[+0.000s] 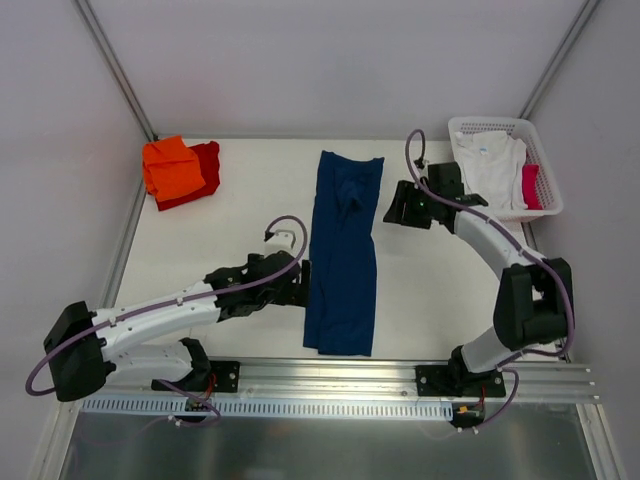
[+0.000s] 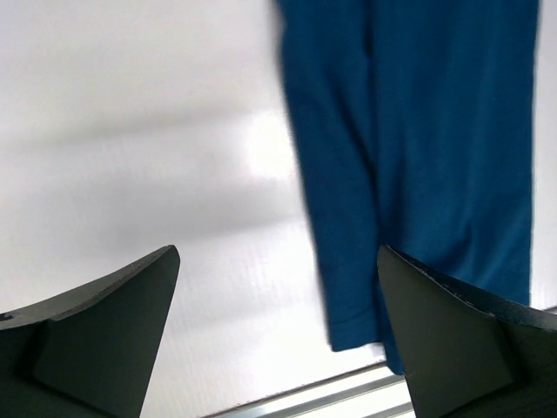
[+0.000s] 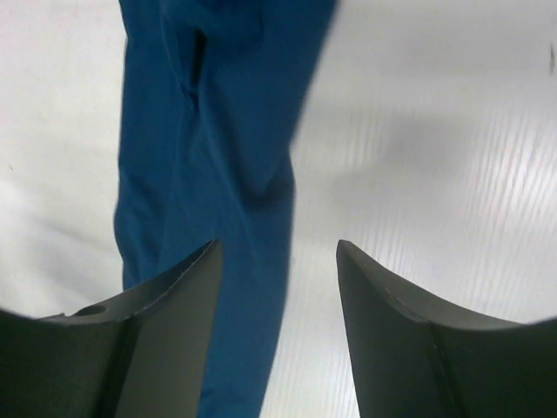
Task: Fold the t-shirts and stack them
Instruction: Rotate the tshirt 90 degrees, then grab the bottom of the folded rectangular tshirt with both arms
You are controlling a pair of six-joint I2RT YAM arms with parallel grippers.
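1. Top view: the navy tee [image 1: 343, 255] lies mid-table [image 1: 230, 230] as a long narrow strip. It runs from the upper middle of the frame down toward the bottom rail. It's folded in lengthwise, with a bunched crease near its upper end.
2. Same view: the left gripper [image 1: 303, 283] sits right at the strip's left edge, in the lower half. The right gripper [image 1: 390, 205] sits just off the right edge, near the top. From up here I can't tell if either touches the cloth.
3. Also up top: an orange tee [image 1: 172, 167] lies on a red tee [image 1: 207, 170] in the upper left, well apart from both arms. A white tee [image 1: 490, 165] and some pink cloth [image 1: 531, 187] lie in the basket [image 1: 505, 123] at upper right, near the right gripper.
4. Left wrist view: the left gripper [image 2: 278, 252] has its fingers spread wide, with nothing between them. The navy tee [image 2: 418, 157] fills the upper right and drops to the finger [image 2: 452, 340] on the right of the frame, which covers its end corner. The cloth looks smooth, with one long fold line.
5. Right wrist view: the right gripper [image 3: 277, 246] has its jaws apart, clamped on nothing. The navy tee [image 3: 200, 131] comes down from the upper left and passes behind the finger [image 3: 157, 331] on the left of the frame. Its edge shows in the gap, and soft folds run along it.
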